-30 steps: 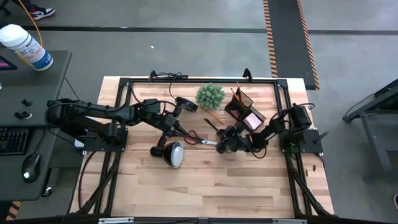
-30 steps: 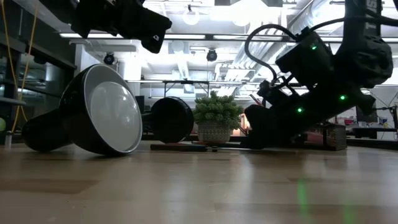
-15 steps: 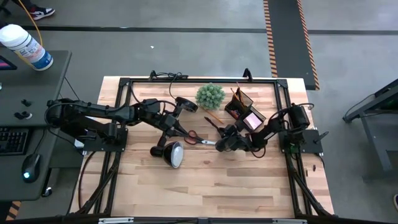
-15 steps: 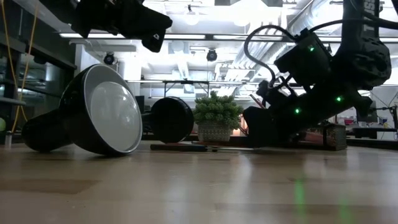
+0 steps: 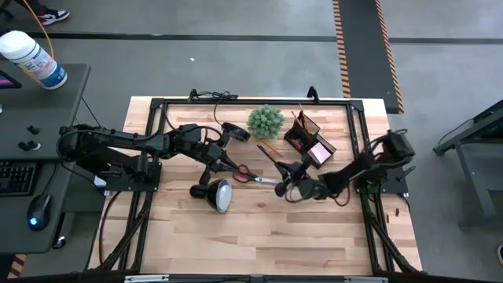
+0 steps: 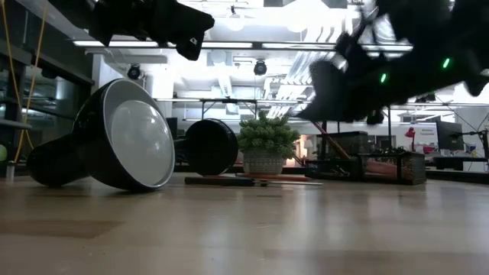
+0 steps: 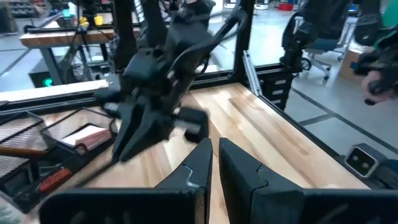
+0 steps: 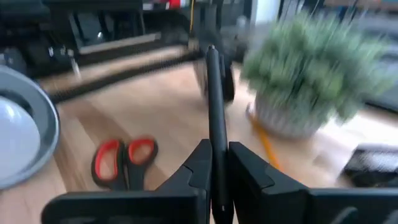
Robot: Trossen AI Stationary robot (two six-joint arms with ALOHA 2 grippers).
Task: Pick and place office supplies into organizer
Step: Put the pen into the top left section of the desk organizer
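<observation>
My right gripper hovers over the table's middle, shut on a thin dark pen. The red-handled scissors lie flat on the table just to its left, also in the right wrist view. An orange pencil lies by the plant pot. The dark organizer stands toward the far right, with a pink sticky pad in it. My left gripper hangs shut above the table left of the scissors, touching nothing. My right gripper pinches the dark pen between its two fingers near one end. The fingers lie along the pen, and its long free part sticks out forward past the fingertips. The pen is lifted clear of the table.
A black lamp lies tipped over, its head near the left gripper and its round base farther back. A green plant stands at the far edge beside the organizer. Bare wood spreads along the near side.
My right gripper has risen from the table surface with the dark pen in its fingers, and its arm has drawn back higher toward the right edge. The pen is now lifted clear. The left arm has kept still.
</observation>
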